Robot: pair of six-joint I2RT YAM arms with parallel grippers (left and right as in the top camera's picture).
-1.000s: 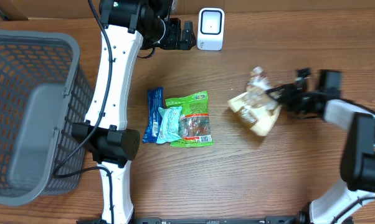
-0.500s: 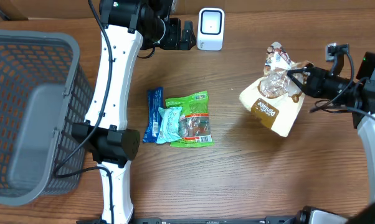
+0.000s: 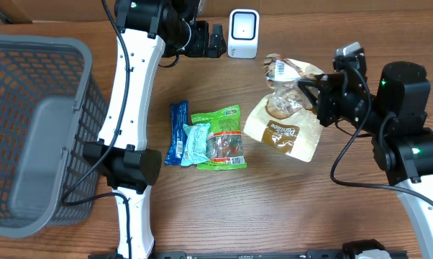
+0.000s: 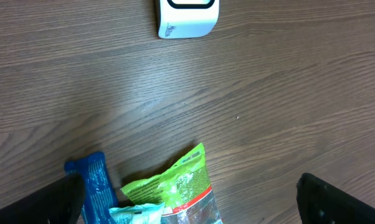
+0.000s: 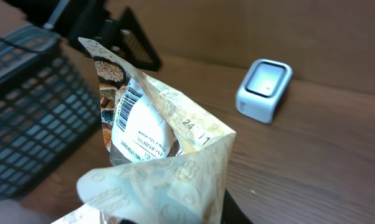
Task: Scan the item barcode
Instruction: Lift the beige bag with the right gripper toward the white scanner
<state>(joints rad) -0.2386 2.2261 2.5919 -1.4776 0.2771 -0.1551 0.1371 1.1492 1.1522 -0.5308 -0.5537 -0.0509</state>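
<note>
A brown wood-grain table (image 3: 202,208) fills the overhead view, with cardboard along its far edge at 12 o'clock. From the right wrist camera the fingers are hidden behind the crumpled beige snack bag (image 5: 169,168), and only a dark sliver shows at the bottom edge. Overhead, the right gripper (image 3: 308,92) is pinched nearly closed on the bag's clear upper part, with the printed body (image 3: 288,129) hanging toward 6 o'clock. Whether it touches the wood cannot be told. Its barcode (image 5: 128,106) faces the wrist lens, and the white scanner (image 3: 243,32) stands apart from it at 11 o'clock. The left gripper (image 3: 218,41) is spread wide and holds nothing. It sits just beside the scanner at 9 o'clock, and its own camera crops its fingers at the lower corners. A grey mesh basket (image 3: 80,93) occupies the 9 o'clock side, and only its solid floor shows inside. At centre lie a green packet (image 3: 220,140), a pale teal packet (image 3: 195,144) overlapping it, and a blue packet (image 3: 177,129).
</note>
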